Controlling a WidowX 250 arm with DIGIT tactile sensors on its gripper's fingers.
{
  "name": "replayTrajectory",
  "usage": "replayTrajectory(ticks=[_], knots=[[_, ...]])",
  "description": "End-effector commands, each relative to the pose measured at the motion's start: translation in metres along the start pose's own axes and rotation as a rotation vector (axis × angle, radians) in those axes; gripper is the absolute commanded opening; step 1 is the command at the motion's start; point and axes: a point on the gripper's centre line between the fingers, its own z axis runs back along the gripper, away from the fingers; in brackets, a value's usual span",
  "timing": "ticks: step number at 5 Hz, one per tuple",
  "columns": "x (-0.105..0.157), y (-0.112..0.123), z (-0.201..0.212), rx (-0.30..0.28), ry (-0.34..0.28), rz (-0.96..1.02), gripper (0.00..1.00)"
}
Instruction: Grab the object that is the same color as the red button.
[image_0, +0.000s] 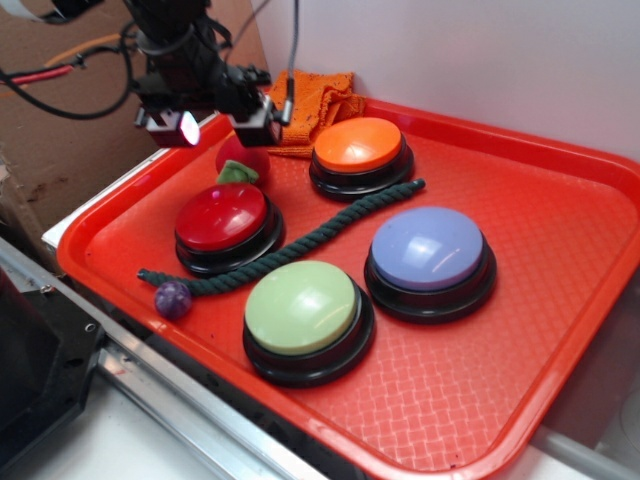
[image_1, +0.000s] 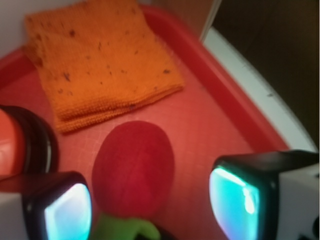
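Note:
The small red toy fruit (image_0: 242, 158) with its pale green leaf (image_0: 237, 173) lies on the red tray (image_0: 560, 290), just behind the dark-red domed button (image_0: 222, 214). My gripper (image_0: 212, 122) hovers right above the fruit with its jaws open. In the wrist view the fruit (image_1: 132, 167) sits between the two glowing fingertips (image_1: 67, 212), nearer the left one, with its leaf (image_1: 122, 229) at the bottom edge. The gripper (image_1: 150, 205) holds nothing.
An orange cloth (image_0: 312, 104) lies at the tray's back corner, also in the wrist view (image_1: 97, 62). An orange button (image_0: 359, 145), a purple button (image_0: 428, 249), a green button (image_0: 301, 306), a dark green rope (image_0: 310, 233) and a small purple ball (image_0: 172, 298) share the tray.

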Motion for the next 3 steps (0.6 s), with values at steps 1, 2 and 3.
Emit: replayTrajectory(ticks=[1, 2, 3], knots=[[0.014, 0.007, -0.018, -0.028, -0.021, 0.046, 1.00], [0.016, 0.011, -0.022, -0.022, -0.009, 0.070, 1.00], [0.018, 0.014, -0.034, -0.034, 0.029, 0.099, 1.00]])
